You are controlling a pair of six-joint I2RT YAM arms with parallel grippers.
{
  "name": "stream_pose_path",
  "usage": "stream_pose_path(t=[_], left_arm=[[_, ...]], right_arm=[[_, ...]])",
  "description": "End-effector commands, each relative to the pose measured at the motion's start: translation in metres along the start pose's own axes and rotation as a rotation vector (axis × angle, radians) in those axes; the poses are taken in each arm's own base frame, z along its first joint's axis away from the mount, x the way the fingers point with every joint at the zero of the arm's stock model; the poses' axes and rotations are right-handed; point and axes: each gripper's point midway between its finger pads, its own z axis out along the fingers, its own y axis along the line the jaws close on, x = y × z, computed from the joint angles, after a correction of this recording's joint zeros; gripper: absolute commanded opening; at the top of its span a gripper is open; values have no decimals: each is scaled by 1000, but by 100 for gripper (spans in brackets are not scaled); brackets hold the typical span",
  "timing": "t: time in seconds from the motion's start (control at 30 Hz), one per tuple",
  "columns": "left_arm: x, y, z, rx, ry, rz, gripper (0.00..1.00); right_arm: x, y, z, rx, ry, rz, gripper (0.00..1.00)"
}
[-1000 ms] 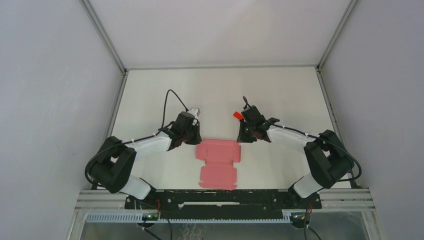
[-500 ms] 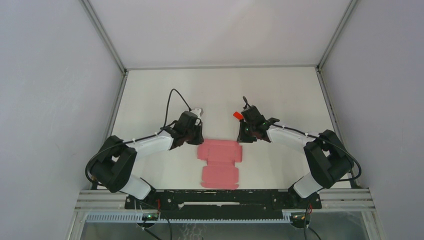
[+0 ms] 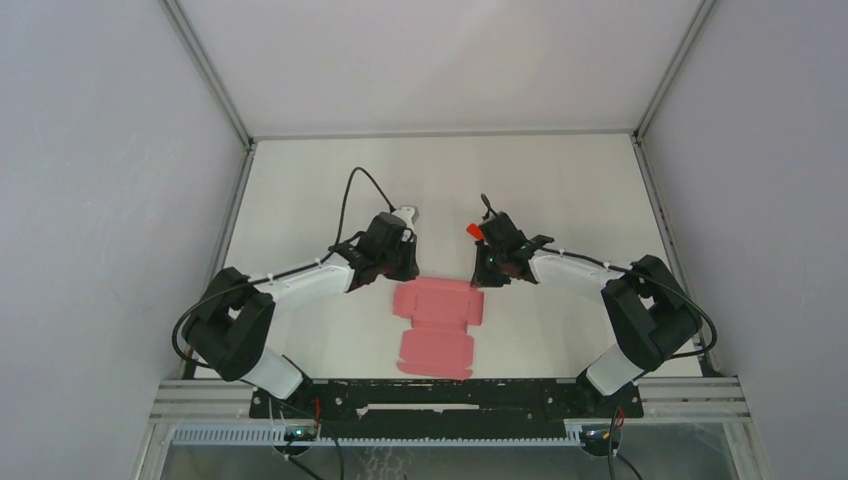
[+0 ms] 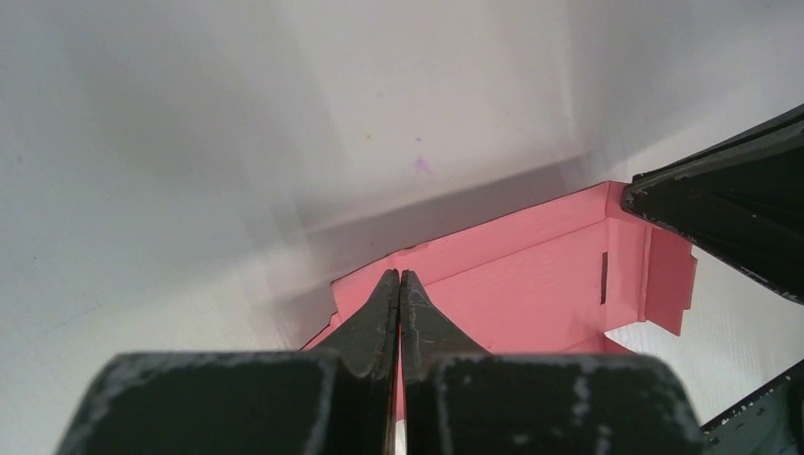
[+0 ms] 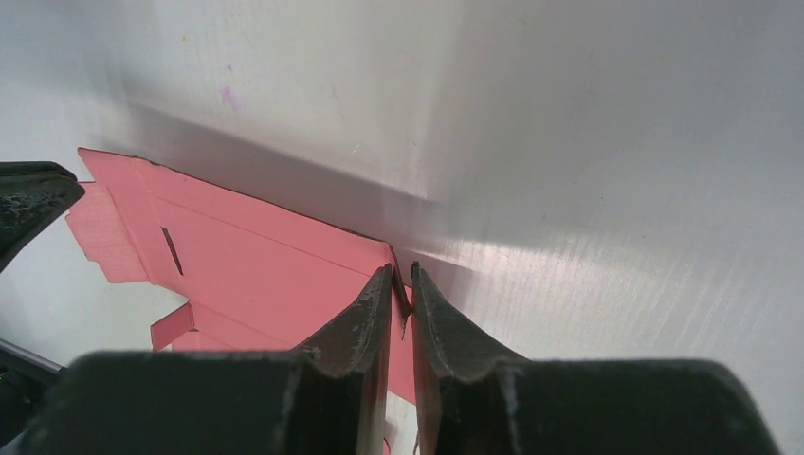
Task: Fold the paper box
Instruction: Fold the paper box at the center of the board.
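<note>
Cardboard paper box (image 3: pixel 437 325) flat near bases (image 3: pixel 440 398): light, thin, bendy; left gripper (image 4: pixel 399 284) fully closed at its 10 o'clock corner; right gripper (image 5: pixel 399 281) narrowly pinches 2 o'clock corner. I'd grip flap edges.

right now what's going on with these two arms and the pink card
The paper box lies mostly unfolded on the table, and folding has barely begun. The right gripper pinches its far right corner. The left gripper is shut at the far left corner; whether it actually holds the card is unclear.
</note>
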Motion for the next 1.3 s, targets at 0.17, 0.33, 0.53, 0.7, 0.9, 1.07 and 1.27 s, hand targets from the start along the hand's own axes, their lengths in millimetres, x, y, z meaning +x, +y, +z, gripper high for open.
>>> stream_pose_path(t=[0.17, 0.33, 0.53, 0.7, 0.9, 1.07, 1.27], left_arm=[[-15, -13, 2, 7, -23, 17, 3], [-14, 1, 2, -50, -24, 9, 3], [-11, 13, 1, -66, -22, -18, 3], [-10, 10, 4, -47, -24, -23, 3], [-10, -3, 11, 19, -14, -36, 3], [-9, -12, 14, 50, -6, -36, 3], [2, -24, 19, 83, 14, -36, 3]], right_arm=[[-17, 17, -3, -14, -41, -17, 21], [-22, 5, -7, 115, -50, -55, 21], [-25, 2, -13, 231, -62, -114, 21], [-25, 3, -12, 314, -58, -156, 21], [-23, 14, -1, 301, -41, -171, 21], [-21, 20, 6, 271, -30, -166, 21], [-21, 24, 9, 245, -26, -156, 21]])
